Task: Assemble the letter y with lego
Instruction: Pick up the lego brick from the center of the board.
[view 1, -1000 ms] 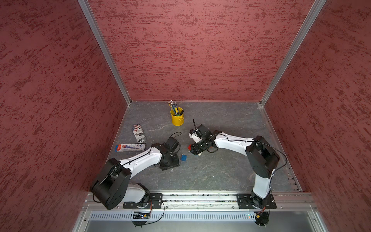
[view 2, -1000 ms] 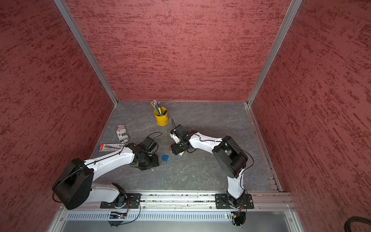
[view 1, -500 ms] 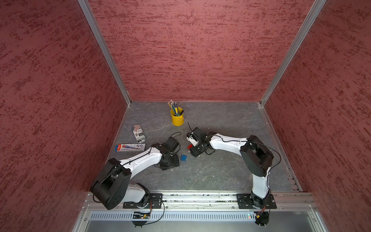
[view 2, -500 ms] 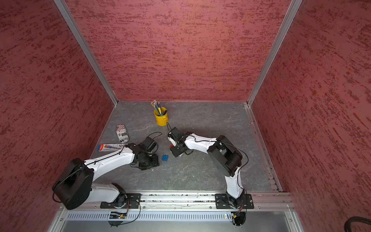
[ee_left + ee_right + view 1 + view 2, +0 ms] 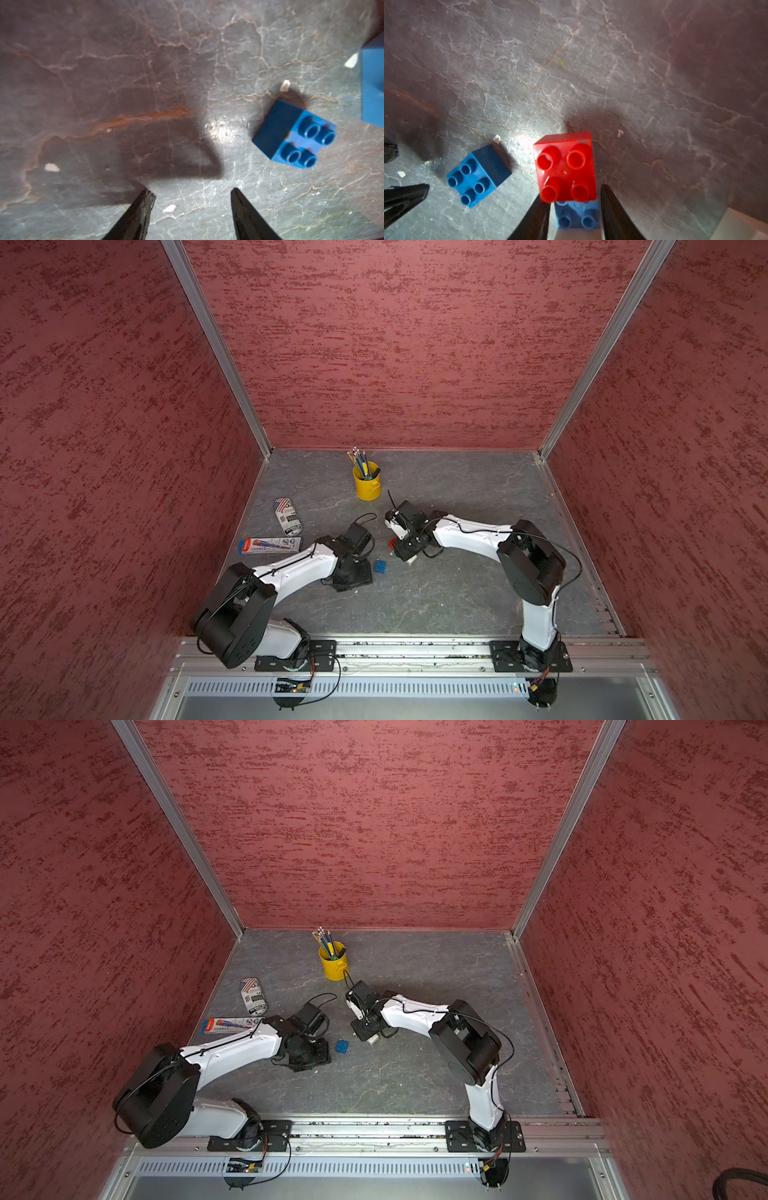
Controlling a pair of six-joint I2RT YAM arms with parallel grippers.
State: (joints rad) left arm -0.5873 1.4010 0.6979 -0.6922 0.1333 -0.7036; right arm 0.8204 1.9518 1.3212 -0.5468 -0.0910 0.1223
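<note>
A red square brick (image 5: pixel 564 166) sits on one end of the long blue brick (image 5: pixel 577 216), with white showing beneath it. My right gripper (image 5: pixel 574 199) is shut on the long blue brick, jaws tight against its two long sides. In both top views this gripper (image 5: pixel 405 549) covers the cluster; only a red edge (image 5: pixel 391 543) and a white brick (image 5: pixel 411 559) stick out. The small blue square brick (image 5: pixel 380 566) (image 5: pixel 293 135) lies loose, studs up, between the arms. My left gripper (image 5: pixel 192 191) hovers open and empty over bare floor beside it.
A yellow pencil cup (image 5: pixel 366 483) stands behind the right gripper. A printed can (image 5: pixel 287 517) lies on its side and a flat packet (image 5: pixel 270 545) rests near the left wall. Red walls enclose three sides; a metal rail (image 5: pixel 415 649) runs along the front.
The right jaws have closed in around the long blue brick, and the right arm has shifted slightly towards the left arm. The left arm has shifted slightly; the small blue brick has not moved.
</note>
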